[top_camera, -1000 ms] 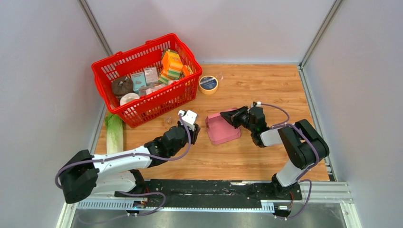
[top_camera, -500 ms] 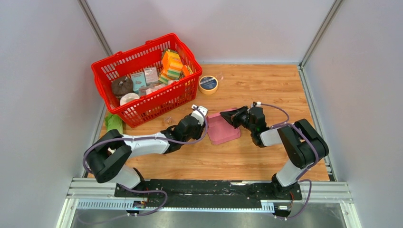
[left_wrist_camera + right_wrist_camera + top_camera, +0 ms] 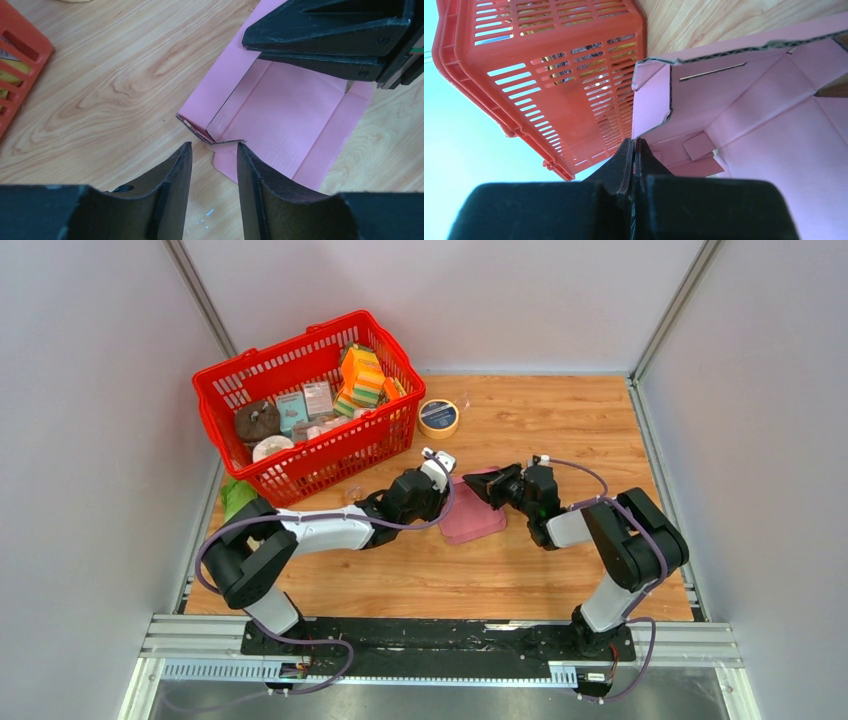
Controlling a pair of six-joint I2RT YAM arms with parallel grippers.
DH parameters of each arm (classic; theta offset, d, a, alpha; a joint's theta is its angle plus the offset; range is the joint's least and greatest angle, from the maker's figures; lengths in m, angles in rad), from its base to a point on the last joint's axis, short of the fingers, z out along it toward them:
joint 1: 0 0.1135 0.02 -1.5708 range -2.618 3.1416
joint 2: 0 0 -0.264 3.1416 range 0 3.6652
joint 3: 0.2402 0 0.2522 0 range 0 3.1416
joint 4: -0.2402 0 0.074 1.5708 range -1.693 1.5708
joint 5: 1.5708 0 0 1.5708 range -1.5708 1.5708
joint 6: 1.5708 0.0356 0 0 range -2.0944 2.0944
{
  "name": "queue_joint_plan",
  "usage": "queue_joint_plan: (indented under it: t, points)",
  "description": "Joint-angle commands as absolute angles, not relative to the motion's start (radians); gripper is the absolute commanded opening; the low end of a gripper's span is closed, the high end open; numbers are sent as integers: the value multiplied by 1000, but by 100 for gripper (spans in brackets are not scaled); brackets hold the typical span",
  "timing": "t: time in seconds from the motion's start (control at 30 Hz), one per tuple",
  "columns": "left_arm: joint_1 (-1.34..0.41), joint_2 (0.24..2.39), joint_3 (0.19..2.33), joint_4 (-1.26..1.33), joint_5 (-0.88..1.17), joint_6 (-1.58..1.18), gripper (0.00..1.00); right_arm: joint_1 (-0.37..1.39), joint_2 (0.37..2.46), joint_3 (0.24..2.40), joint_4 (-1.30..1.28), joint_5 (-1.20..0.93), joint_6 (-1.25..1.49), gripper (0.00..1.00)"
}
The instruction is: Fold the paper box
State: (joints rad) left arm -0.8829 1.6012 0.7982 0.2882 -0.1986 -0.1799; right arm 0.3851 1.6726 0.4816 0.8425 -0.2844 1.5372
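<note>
Top external: red basket (image 3: 330, 452), tape roll (image 3: 438, 417) behind paper box (image 3: 475, 520)

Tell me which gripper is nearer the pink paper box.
Right. The right gripper is shut on an upright flap of the paper box; the left gripper stands open just short of its folded corner, not touching it.

robot lab cell: plain grey walls (image 3: 450, 300) boxing a wooden table (image 3: 560, 420).

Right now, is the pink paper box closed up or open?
Open, only partly folded: the paper box has one long wall standing and its inside showing.
</note>
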Motion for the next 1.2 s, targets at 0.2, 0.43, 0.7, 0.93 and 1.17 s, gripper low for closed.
queue_joint_plan:
  t: [0.2,0.43,0.7,0.93,1.17]
  points:
    - [-885,1637,819,302,-308,-170,47,394,1700,479,899,-264,1549,0]
    - [-885,1652,799,386,-330,-153,53,400,1703,479,905,-270,1549,0]
    - [-885,1729,831,474,-385,-146,58,403,1723,477,920,-288,1583,0]
    - [-920,1770,816,555,-589,-131,33,416,1756,474,959,-296,1629,0]
    - [-942,1812,844,563,-683,-152,24,434,1770,462,989,-284,1657,0]
